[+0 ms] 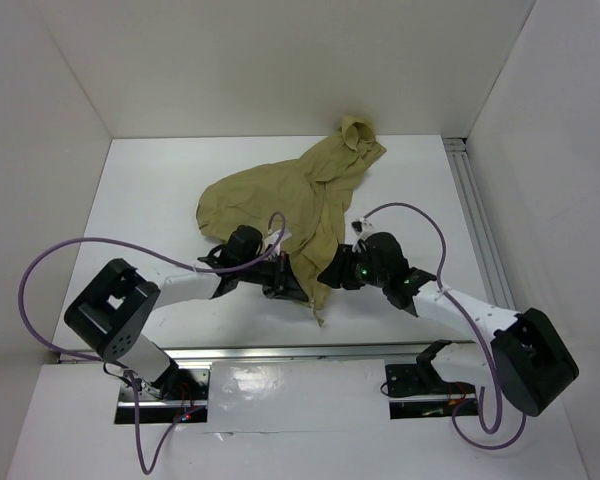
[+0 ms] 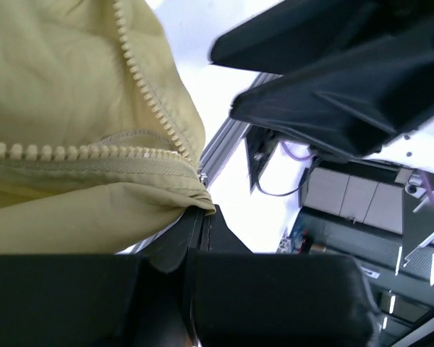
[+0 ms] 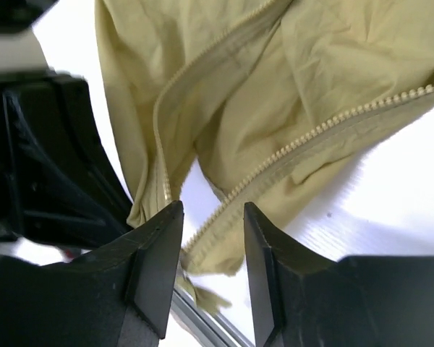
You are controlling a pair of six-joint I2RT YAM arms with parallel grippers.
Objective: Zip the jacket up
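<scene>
Top external, purple cable [image 1: 110, 239] over jacket [image 1: 280, 185]

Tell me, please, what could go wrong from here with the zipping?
The left gripper pinches only a bottom corner of the jacket, so the thin fabric may slip out. The right gripper is open around one row of zipper teeth; the slider shows at the bottom tip, but the gripper may close on teeth or cloth.

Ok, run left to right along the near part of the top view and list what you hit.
Left arm → left gripper → jacket, its near tip → right gripper → right arm.
</scene>
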